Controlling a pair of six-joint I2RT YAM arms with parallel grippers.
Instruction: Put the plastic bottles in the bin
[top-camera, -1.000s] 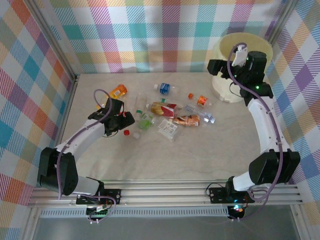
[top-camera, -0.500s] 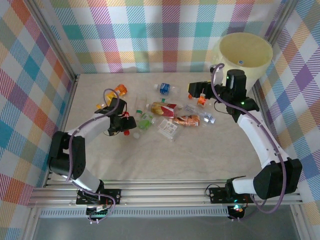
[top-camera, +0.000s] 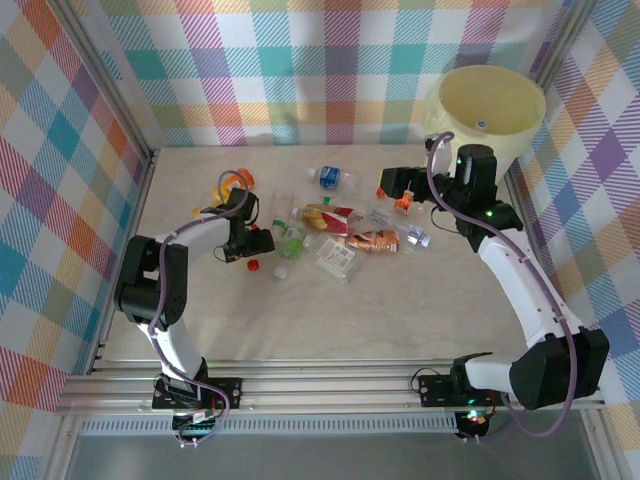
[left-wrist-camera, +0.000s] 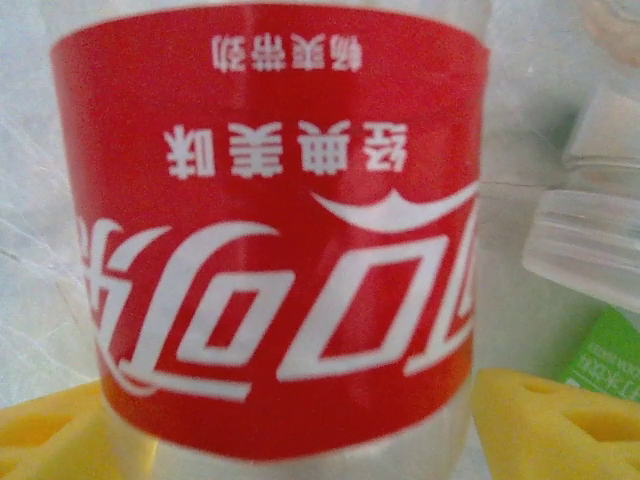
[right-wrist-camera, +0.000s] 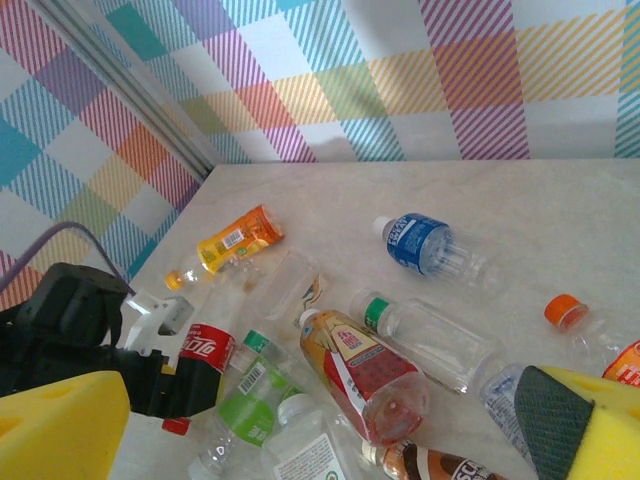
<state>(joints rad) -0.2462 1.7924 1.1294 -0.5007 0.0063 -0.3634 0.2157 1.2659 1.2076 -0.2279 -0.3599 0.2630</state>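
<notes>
Straddling a red-label cola bottle (left-wrist-camera: 270, 230) lying mid-left, the left gripper (left-wrist-camera: 290, 430) is possibly squeezing; I cannot tell. The right gripper (right-wrist-camera: 325, 430) is hovering wide, empty. Clamping mid-label looks wisest before carrying to the far-right bin (top-camera: 500, 95).

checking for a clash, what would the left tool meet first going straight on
The red-labelled bottle: it sits right between the yellow fingers of the left tool, filling the way ahead. Whether they already touch it I cannot tell.

Pale tabletop (top-camera: 300, 320) within plaid walls (top-camera: 300, 70), aluminium rails (top-camera: 330, 385) nearside
</notes>
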